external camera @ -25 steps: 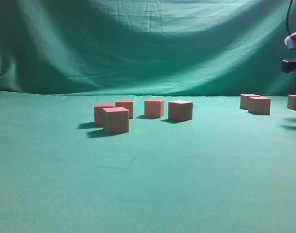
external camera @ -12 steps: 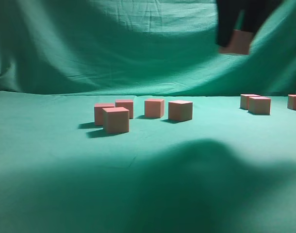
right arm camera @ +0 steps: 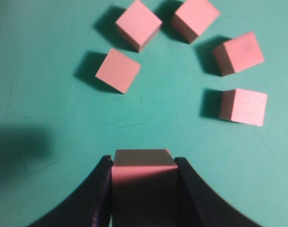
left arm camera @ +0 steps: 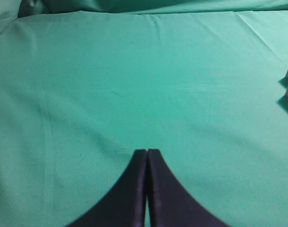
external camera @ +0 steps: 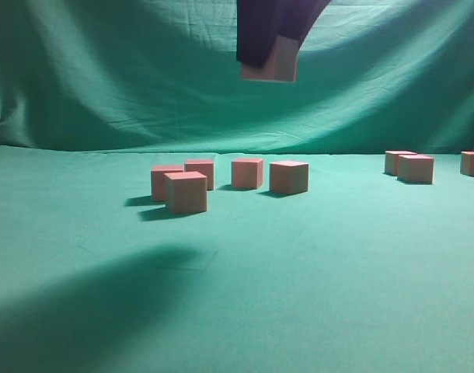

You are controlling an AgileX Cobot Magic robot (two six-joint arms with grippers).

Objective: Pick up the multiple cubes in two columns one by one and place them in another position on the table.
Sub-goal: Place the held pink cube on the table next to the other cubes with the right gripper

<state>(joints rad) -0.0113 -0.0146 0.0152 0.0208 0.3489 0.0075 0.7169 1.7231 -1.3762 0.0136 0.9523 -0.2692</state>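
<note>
With your right fingers clamped on a cube high over the bench, lowering carelessly could knock the cluster of cubes below

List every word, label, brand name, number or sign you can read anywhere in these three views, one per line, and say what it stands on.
None: no view shows readable text.
The held cube in the right gripper has plain faces.
The five cubes on the table below it are plain too.
The green backdrop and the shut left gripper carry no marks.
</note>
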